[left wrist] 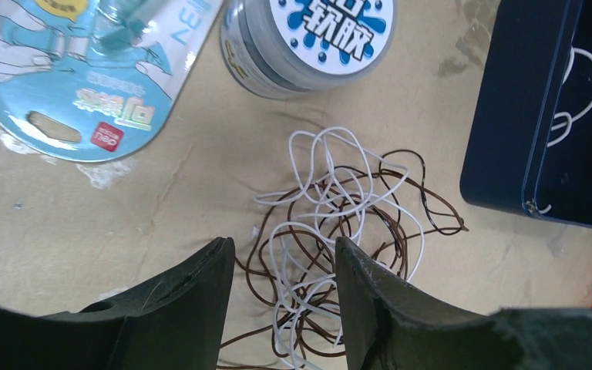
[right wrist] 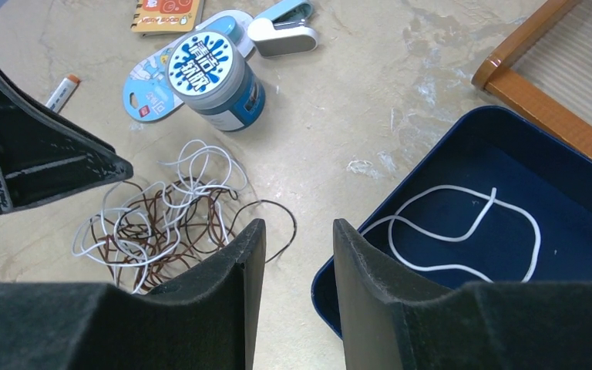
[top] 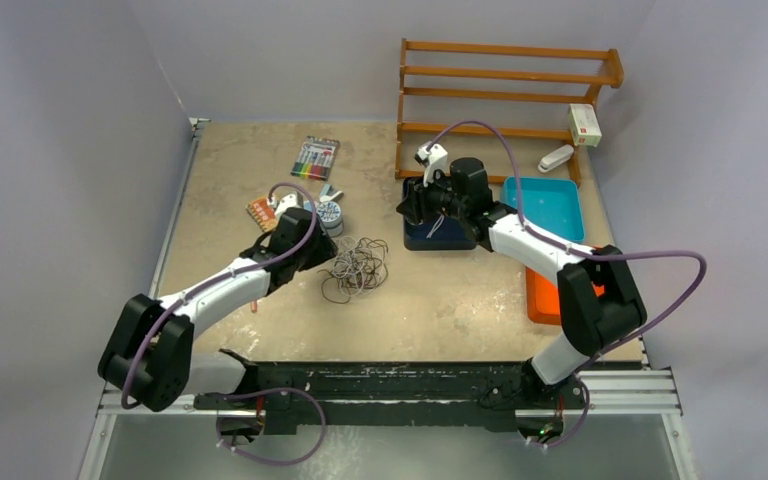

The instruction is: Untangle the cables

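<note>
left wrist view showed your left gripper [left wrist: 284, 258] parted over the cables [left wrist: 339, 208] heaped near the navy tray [left wrist: 501, 116]; right gripper [right wrist: 297, 231] gaped empty too. grabbing several strands could have tightened knots.

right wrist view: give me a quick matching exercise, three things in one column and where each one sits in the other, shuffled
Things
1. loose white cord
2. tangled heap of thin white and brown cables
3. round grey jar with blue-and-white lid

Places
A. standing upright on the tan table, beyond the heap
B. lying inside the dark blue metal tray
C. spread flat on the table, left of the tray

Pairs: 1-B, 2-C, 3-A
</note>
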